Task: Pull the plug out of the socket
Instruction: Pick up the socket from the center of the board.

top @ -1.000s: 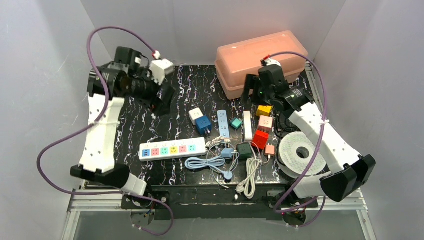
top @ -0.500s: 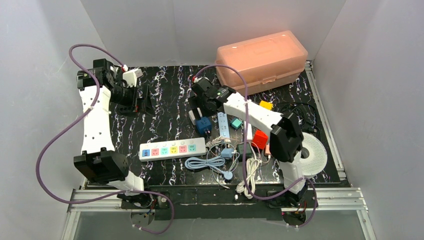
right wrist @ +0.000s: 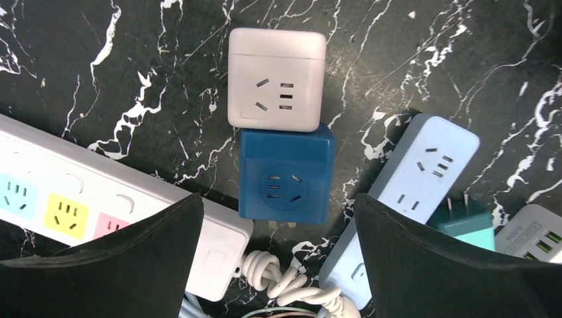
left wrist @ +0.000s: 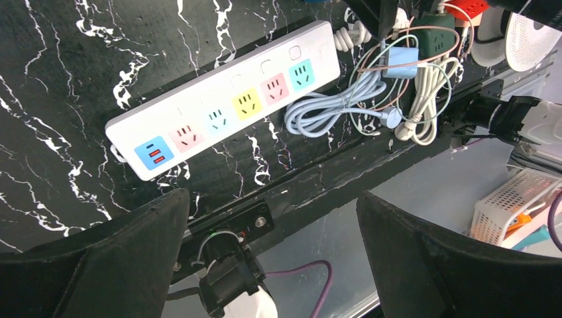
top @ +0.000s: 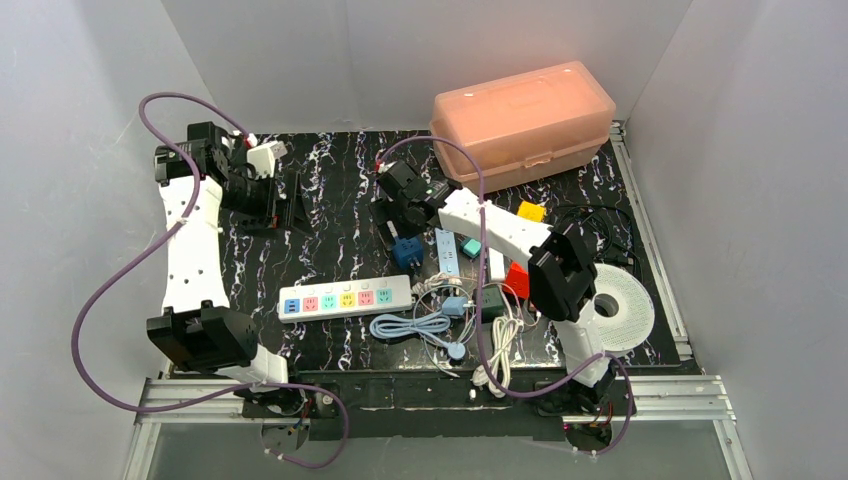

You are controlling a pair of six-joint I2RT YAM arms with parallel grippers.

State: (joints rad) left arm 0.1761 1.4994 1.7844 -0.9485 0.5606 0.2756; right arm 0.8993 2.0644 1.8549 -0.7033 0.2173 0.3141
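Note:
A white cube socket (right wrist: pixel 276 79) and a blue cube adapter (right wrist: pixel 286 175) lie edge to edge on the black marbled table, the blue one's metal prongs pointing away from the white one. In the top view the blue cube (top: pixel 406 250) shows just below my right gripper (top: pixel 397 215), which largely hides the white cube. My right gripper (right wrist: pixel 278 258) hovers open and empty above the pair, one finger on each side. My left gripper (top: pixel 285 205) is open and empty at the back left, far from them.
A long white power strip (top: pixel 345 298) with coloured outlets lies at the front. A light-blue strip (top: pixel 446 248), teal plug (top: pixel 471 246), red cube (top: pixel 518 278), dark green cube (top: pixel 490 300) and tangled cords (top: pixel 440 320) crowd the middle. An orange box (top: pixel 520 110) stands behind, a white spool (top: pixel 620 310) at right.
My right arm has swung from the right side leftward over the white and blue cubes. My left arm has drawn back to the left. In the last half second, only slight shifts.

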